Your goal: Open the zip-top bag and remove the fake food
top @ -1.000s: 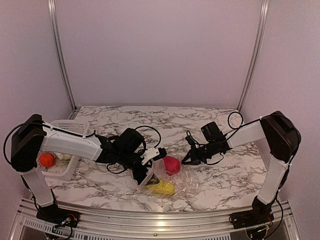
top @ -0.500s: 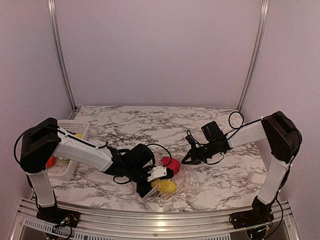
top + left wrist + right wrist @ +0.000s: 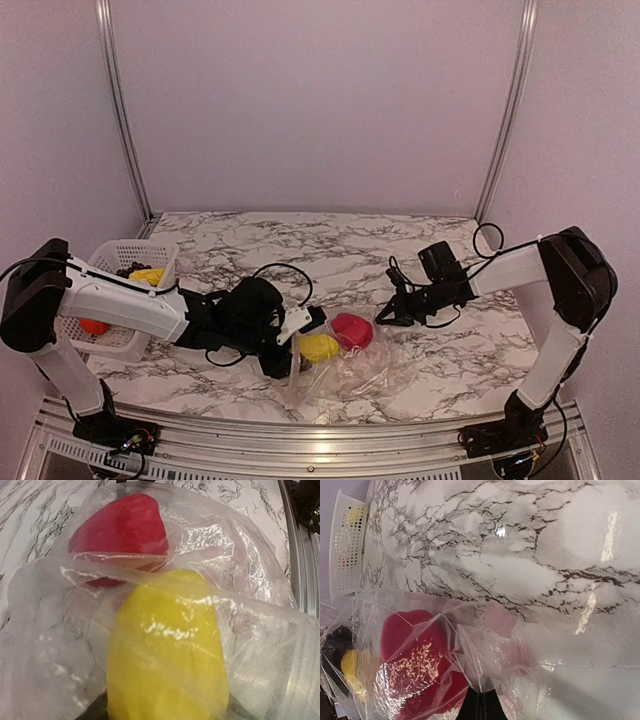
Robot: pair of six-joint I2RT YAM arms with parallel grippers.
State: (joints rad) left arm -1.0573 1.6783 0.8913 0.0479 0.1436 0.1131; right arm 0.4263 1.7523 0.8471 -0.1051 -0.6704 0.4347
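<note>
I see my right pincer (image 3: 480,702) clamped on the clear crinkly plastic zip-top bag (image 3: 352,368). My left pincer (image 3: 299,343) is at the yellow oblong toy piece (image 3: 165,650); it is about half open.

Clear bag (image 3: 378,362), red piece (image 3: 352,329), yellow piece (image 3: 320,347)

The left arm (image 3: 120,298) and the right arm (image 3: 508,270) each have smooth white shells along the links, bulky rounded black housings at the joints, thin black cables looping off the wrists, and small black bases.
</note>
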